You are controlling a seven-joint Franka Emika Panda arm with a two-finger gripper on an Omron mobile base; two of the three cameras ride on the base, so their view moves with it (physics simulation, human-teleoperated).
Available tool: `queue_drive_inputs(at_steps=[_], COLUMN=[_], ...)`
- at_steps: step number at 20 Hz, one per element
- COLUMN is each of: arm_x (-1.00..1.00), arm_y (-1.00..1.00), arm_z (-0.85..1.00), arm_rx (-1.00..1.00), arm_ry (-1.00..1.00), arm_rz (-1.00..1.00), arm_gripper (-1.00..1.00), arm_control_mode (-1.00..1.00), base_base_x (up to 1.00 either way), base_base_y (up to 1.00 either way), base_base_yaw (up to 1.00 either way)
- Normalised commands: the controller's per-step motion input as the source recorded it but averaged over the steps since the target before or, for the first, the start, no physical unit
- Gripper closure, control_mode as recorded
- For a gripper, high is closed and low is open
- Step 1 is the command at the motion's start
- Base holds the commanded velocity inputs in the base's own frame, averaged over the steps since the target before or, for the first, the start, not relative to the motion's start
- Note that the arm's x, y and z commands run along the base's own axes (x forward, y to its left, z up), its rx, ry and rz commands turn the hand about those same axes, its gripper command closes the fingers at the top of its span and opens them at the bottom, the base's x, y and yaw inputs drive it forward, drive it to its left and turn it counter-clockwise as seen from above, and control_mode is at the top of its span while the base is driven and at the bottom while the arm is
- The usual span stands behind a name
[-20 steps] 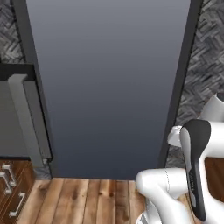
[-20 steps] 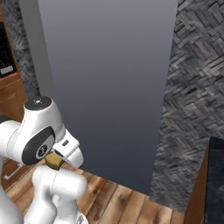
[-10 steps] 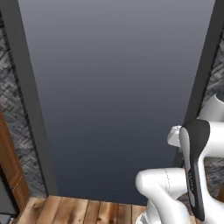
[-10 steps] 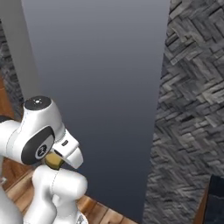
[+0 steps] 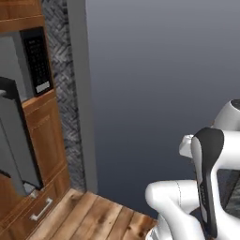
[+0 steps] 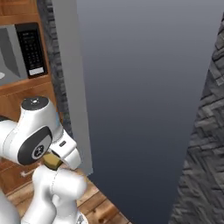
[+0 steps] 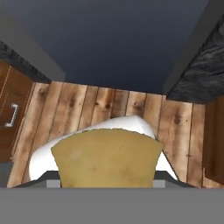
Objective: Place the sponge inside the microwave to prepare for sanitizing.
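Close against the hand camera, the sponge [image 7: 106, 157] spreads as a tan, faintly mottled slab with an arched top and sides that taper downward; it sits right where the fingers would rise, hiding them, so the jaws appear clamped on it, though their exact spread cannot be told. From the right base view a small corner of the same tan sponge [image 6: 52, 162] peeks out beneath the white wrist, tucked low against the arm's own body, with the gripper [image 6: 56, 158] folded in beside it. That view and the left base view both show the microwave [image 5: 26, 61] set in wooden cabinetry at far left, well apart from the sponge: a black keypad [image 6: 31, 49] with rows of small white buttons beside a pale grey cavity. In the left base view alone, the microwave's dark-framed door [image 5: 15, 136] stands swung open. A broad, smooth, dark grey panel [image 5: 164, 84] stands ahead, edged by grey herringbone tile [image 6: 201, 148]. Below lies a knotty plank floor [image 7: 105, 105].
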Motion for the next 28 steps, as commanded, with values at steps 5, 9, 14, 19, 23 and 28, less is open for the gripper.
queue_drive_inputs(at_steps=[5, 9, 14, 19, 23, 28], arm_x=[0.00, 0.00, 0.00, 0.00, 0.00, 0.00], arm_y=[0.00, 0.00, 0.00, 0.00, 0.00, 0.00], arm_z=[0.00, 0.00, 0.00, 0.00, 0.00, 0.00], arm_rx=[0.00, 0.00, 0.00, 0.00, 0.00, 0.00], arm_ry=[0.00, 0.00, 0.00, 0.00, 0.00, 0.00], arm_rz=[0.00, 0.00, 0.00, 0.00, 0.00, 0.00], arm_gripper=[1.00, 1.00, 1.00, 1.00, 1.00, 1.00], arm_control_mode=[1.00, 1.00, 1.00, 1.00, 1.00, 1.00], base_base_x=[0.55, 0.42, 0.49, 0.55, 0.46, 0.46], base_base_y=[-0.01, -0.03, -0.11, -0.01, 0.00, -0.14], base_base_yaw=[0.66, 0.63, 0.52, 0.54, 0.52, 0.44])
